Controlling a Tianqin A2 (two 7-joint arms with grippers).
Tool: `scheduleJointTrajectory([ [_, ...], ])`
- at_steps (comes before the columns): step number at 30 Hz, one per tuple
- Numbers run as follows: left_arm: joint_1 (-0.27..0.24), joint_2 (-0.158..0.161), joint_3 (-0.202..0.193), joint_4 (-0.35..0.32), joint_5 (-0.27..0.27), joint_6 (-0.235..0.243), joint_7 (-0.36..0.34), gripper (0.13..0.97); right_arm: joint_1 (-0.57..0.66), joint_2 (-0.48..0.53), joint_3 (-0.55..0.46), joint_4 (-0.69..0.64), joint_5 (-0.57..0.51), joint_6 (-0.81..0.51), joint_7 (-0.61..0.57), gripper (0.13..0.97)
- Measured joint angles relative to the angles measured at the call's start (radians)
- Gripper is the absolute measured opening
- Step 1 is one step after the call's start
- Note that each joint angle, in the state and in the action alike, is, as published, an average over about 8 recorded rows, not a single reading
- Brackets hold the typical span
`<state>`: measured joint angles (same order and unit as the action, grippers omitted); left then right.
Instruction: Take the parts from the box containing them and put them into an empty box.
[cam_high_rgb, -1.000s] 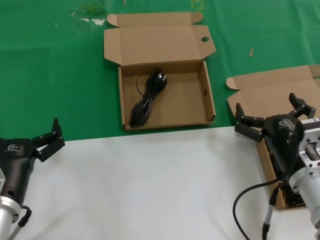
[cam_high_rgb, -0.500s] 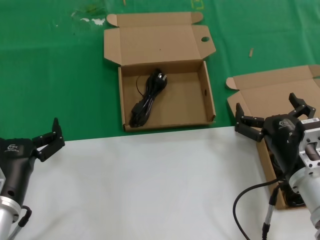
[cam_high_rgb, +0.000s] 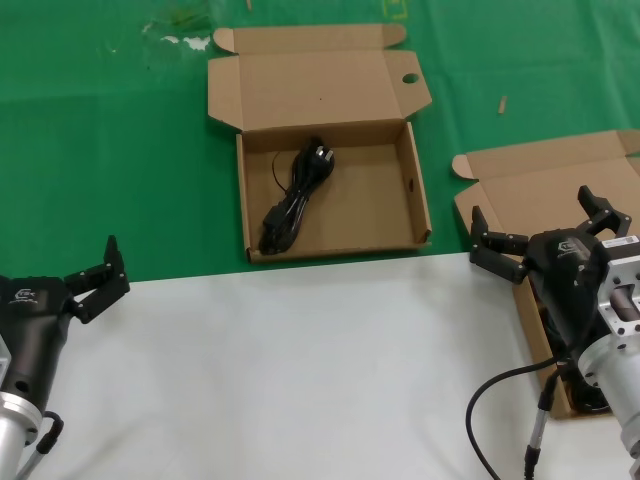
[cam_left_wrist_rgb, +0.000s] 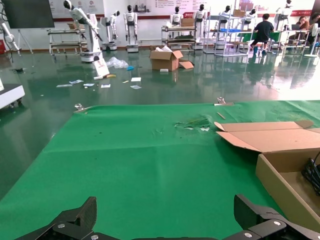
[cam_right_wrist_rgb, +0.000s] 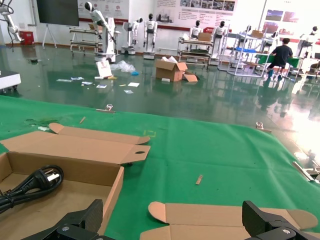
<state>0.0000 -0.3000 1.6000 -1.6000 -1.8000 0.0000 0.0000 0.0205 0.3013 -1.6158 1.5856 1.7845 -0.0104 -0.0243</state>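
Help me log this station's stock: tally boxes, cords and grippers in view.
Cardboard boxes: 2 (holed-flap box, plain-flap box)
Black power cords: 1 visible (black power cord); the plain-flap box's inside is mostly hidden
Grippers: 2 (left gripper, right gripper)
Total: 5

A green cloth (cam_high_rgb: 120, 150) is spread over the far part of the work surface, and a white sheet (cam_high_rgb: 280, 370) is laid over the near part, the two meeting along a straight edge. White scuff marks (cam_high_rgb: 185, 40) are seen on the green near its far edge. A small tan scrap (cam_high_rgb: 502, 104) lies alone on the green. Beyond the table, a glossy hall floor (cam_left_wrist_rgb: 150, 85) is shown, littered with paper scraps (cam_left_wrist_rgb: 107, 80). An open carton (cam_right_wrist_rgb: 171, 70) stands on that floor, and a row of white humanoid robots (cam_left_wrist_rgb: 131, 25) is lined up behind it.
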Motion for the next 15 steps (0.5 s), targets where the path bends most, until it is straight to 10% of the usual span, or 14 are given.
scheduleJointTrajectory([
  [15, 0.000, 0.000, 0.000, 0.000, 0.000, 0.000, 0.000, 0.966, 0.000, 0.000, 0.000, 0.000, 0.000, 0.000, 0.000, 0.966],
])
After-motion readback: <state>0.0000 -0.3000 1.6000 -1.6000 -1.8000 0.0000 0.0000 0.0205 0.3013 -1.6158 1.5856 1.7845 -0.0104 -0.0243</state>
